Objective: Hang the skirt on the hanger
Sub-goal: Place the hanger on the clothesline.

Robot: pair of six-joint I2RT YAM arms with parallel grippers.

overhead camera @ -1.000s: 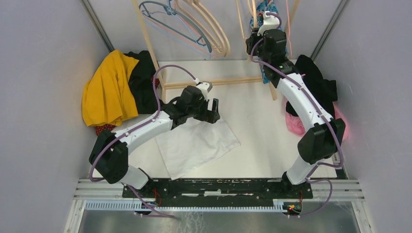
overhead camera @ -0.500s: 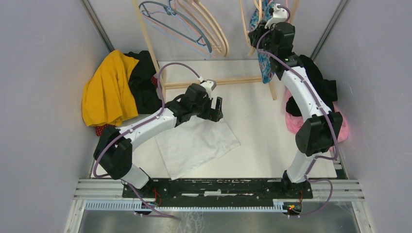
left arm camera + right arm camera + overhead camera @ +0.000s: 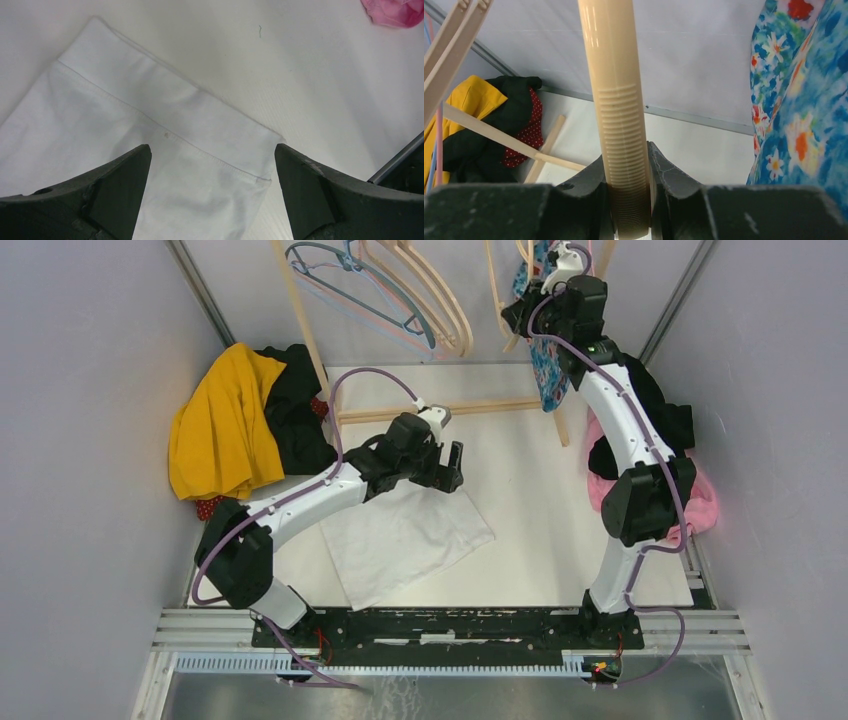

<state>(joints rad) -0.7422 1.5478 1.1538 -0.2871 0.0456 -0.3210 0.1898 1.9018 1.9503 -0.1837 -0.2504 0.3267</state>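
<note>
Since a second ago the right arm has stretched higher and farther back toward the rack, while the left arm has slid a little toward the middle of the table (image 3: pixel 540 510).

From above, the left claw (image 3: pixel 450 465) hangs over the far corner of the white skirt (image 3: pixel 400 540), which lies flat just below and behind it. The right claw (image 3: pixel 515 318) is up at the rack, level with the cream hanger (image 3: pixel 497 300), with a floral garment (image 3: pixel 545 365) hanging right beside it.

At the left wrist, the fingers (image 3: pixel 125 175) are spread wide, and the skirt's (image 3: pixel 165 150) waistband runs across directly beneath the gap. That looks like lining up for a pinch on the band, the firmest edge to lift by. Nothing is held yet.

At the right wrist, the claw (image 3: pixel 626 170) is pinching the ribbed arm of the hanger (image 3: pixel 616 100), which rises straight out from between the jaws. The floral garment (image 3: pixel 804 100) fills the space to one side. The claw is probably about to let go of the hanger, leaving it on the rack while the skirt is still on the table.
</note>
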